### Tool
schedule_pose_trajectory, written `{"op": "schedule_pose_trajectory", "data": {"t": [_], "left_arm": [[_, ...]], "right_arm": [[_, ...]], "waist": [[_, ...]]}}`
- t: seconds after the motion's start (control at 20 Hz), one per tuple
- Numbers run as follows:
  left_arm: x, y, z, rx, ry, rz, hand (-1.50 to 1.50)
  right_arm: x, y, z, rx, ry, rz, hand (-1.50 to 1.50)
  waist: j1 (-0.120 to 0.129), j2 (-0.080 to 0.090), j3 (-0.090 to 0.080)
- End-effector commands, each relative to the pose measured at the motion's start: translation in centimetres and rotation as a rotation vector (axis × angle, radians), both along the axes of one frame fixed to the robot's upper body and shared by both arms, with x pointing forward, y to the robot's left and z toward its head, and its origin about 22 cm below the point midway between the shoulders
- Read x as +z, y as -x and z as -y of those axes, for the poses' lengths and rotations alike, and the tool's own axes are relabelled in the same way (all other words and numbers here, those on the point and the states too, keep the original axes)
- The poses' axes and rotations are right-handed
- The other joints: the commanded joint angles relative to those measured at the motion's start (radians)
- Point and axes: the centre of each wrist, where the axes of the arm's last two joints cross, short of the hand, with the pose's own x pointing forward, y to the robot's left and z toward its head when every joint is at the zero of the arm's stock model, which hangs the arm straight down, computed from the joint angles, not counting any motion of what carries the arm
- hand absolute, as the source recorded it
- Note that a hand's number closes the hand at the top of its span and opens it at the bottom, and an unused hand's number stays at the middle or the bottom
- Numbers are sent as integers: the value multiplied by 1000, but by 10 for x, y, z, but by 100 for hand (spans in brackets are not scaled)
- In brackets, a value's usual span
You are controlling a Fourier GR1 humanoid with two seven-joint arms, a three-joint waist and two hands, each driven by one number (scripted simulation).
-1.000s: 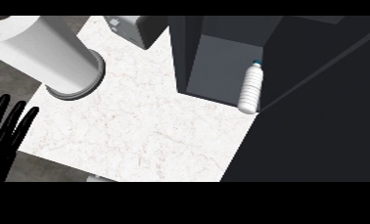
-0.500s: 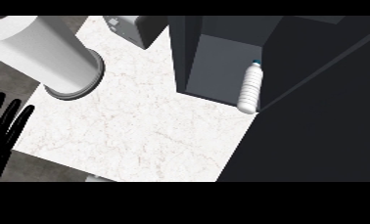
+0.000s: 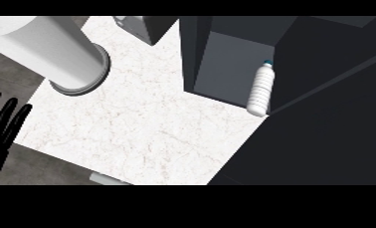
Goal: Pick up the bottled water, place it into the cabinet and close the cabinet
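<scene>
The bottled water (image 3: 260, 88), white with a teal cap, rests inside the dark open cabinet (image 3: 229, 65) at the inner right, close to the front lip of its floor. No hand touches it. My left hand (image 3: 10, 123) shows at the view's left edge, fingers straight and pointing up, far from the bottle. The right hand does not show. The cabinet's dark door (image 3: 323, 122) stands swung out on the right and fills the lower right of the view.
A tall white cylinder (image 3: 55, 53) stands on a round base at the counter's back left. A grey box (image 3: 147, 25) sits at the back beside the cabinet. The white marble counter (image 3: 147, 122) ends at a front edge below.
The left hand has slid slightly toward the left edge, so less of it shows. The bottle has stayed where it was in the cabinet.
</scene>
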Motion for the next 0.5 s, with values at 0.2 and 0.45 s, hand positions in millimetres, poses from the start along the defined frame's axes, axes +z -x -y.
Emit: {"op": "schedule_pose_trajectory", "data": {"t": [0.2, 0.45], "left_arm": [[2, -2, -3, -18, -14, 11, -150], [4, -6, -3, -20, -7, 18, -150]], "right_arm": [[-12, -3, -18, -7, -103, -138, 150], [-4, -20, -13, -93, -47, -48, 150]], "waist": [[24, 18, 5], [8, 13, 6]]}}
